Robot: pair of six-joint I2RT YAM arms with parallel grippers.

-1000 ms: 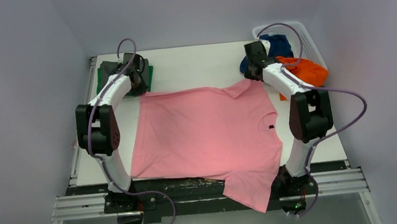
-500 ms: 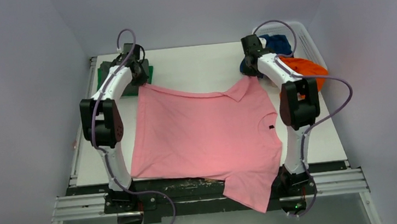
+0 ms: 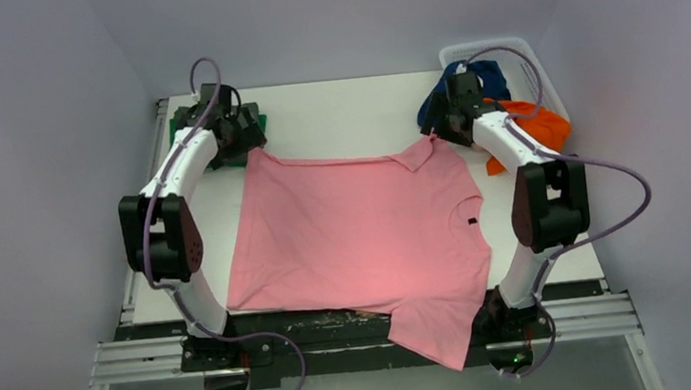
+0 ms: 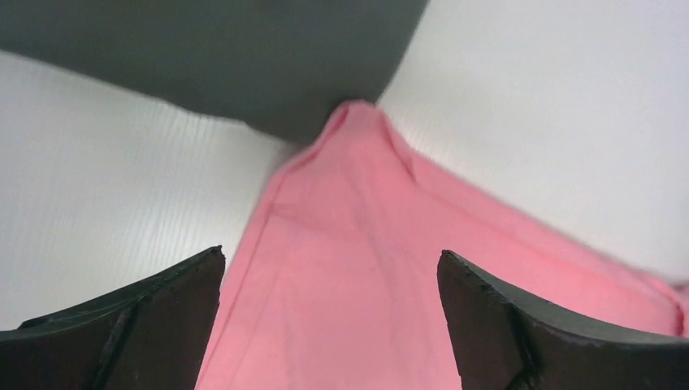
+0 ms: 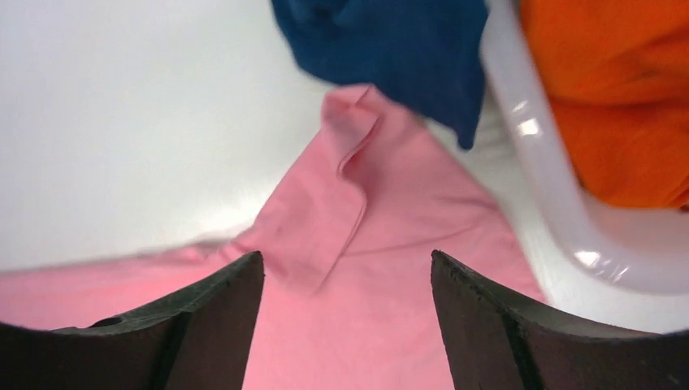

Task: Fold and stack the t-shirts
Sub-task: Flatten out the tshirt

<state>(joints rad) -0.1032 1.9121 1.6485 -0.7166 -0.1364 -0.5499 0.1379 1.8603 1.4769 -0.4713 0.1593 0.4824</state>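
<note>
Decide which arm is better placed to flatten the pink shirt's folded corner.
Right. The right claw, open, hangs over the folded flap by the basket; the left claw is across the pink shirt, at its other corner.

Left arm (image 3: 162, 236) and right arm (image 3: 545, 202) reach to far side, elbows bowed outward. Left gripper (image 3: 249, 145) raised, angled inward, jaws spread wide. Right gripper (image 3: 435, 132) mirrored, jaws spread wide too. Neither grips anything.

A robotics lab cell, by the look of it: plain pale walls (image 3: 21, 140) box in a white worktop (image 3: 344, 119), and the cabled left arm (image 3: 166, 239) and right arm (image 3: 543, 205) are bolted to an aluminium rail (image 3: 138, 360) along its near edge.
</note>
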